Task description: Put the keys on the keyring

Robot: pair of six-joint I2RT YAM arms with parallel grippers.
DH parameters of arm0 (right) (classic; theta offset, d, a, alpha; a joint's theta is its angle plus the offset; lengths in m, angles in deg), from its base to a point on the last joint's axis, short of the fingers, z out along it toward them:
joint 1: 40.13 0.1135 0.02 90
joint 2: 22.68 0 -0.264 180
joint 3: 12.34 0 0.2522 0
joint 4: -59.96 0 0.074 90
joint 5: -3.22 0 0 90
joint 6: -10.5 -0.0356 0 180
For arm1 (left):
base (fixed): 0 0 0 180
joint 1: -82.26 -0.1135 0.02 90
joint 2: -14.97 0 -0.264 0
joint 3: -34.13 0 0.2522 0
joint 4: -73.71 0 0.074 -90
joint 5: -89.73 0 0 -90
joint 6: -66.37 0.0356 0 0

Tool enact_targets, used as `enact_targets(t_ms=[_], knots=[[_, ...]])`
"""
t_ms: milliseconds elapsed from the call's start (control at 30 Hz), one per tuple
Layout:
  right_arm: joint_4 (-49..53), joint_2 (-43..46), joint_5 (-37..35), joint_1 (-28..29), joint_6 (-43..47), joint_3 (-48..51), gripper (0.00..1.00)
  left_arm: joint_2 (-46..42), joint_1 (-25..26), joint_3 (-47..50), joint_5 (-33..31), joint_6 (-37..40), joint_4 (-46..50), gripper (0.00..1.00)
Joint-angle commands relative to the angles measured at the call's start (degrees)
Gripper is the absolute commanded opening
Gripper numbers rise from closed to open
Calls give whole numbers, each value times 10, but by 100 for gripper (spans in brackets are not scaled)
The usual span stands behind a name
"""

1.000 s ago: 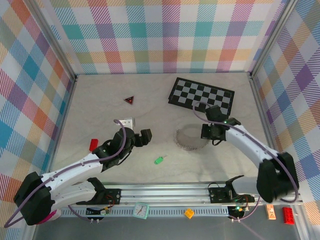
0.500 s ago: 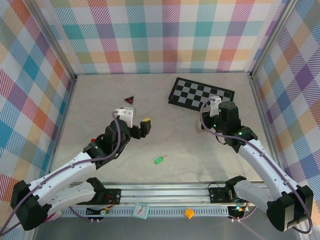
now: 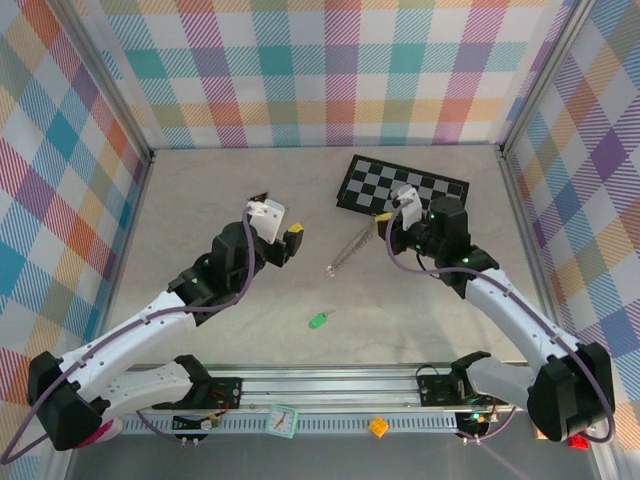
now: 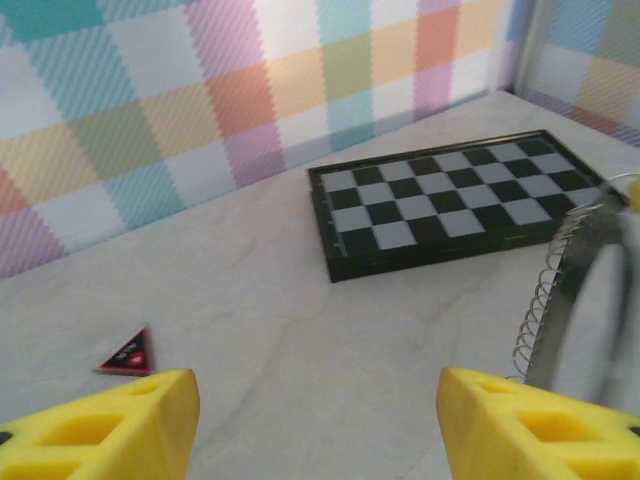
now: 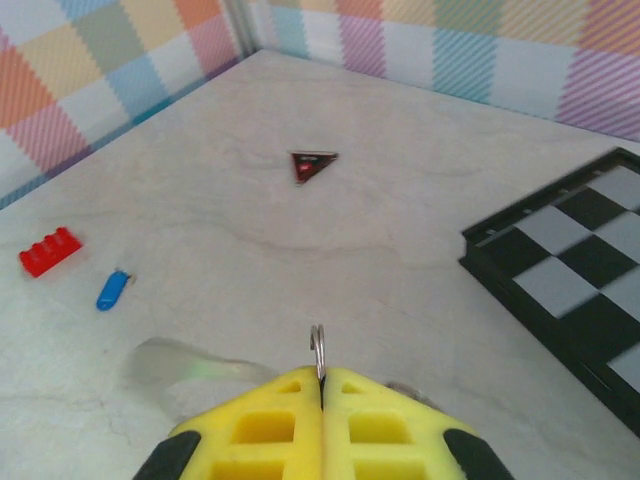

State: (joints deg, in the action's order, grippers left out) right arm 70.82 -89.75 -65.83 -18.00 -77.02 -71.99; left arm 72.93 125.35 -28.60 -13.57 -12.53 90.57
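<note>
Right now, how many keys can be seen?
2. The green key lies on the table between the arms; the blue key lies beside the red brick.

the board (image 3: 402,190) lies far right on the table (image 3: 200,200), close to the back wall. the triangle (image 5: 313,164) lies left of it, about as far back, well apart. the left gripper (image 3: 288,243) is just near and right of the triangle, above the table. the right gripper (image 3: 385,222) is by the board's near left corner. the keyring (image 3: 348,252) runs from the right gripper toward the near left, between the two grippers. one key (image 3: 318,320) lies on the table nearer than both grippers, between the arms. the second key (image 5: 112,289) lies just right of the brick (image 5: 50,250), at the table's left, nearer than the triangle.
</note>
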Motion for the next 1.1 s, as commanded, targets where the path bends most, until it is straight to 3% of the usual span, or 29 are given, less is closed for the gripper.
enact_targets(t_ms=[0, 167, 400, 600, 733, 1067], knots=[[-72, -16, 84, 1, 51, -35, 0, 4, -20, -33, 96, 72, 5, 54], [-100, -36, 161, 1, 102, -40, 0, 21, -55, -46, 175, 132, 4, 44], [-75, -54, 264, 1, 183, -54, 0, 47, -74, -55, 312, 231, -8, 43], [-66, -73, 325, 3, 204, -66, 0, 86, -74, -81, 407, 246, 23, 36], [-32, -78, 344, 11, 229, -78, 0, 98, -74, -81, 434, 233, 24, 33], [45, -83, 348, 40, 293, -101, 0, 123, -74, -98, 462, 239, 56, 36]])
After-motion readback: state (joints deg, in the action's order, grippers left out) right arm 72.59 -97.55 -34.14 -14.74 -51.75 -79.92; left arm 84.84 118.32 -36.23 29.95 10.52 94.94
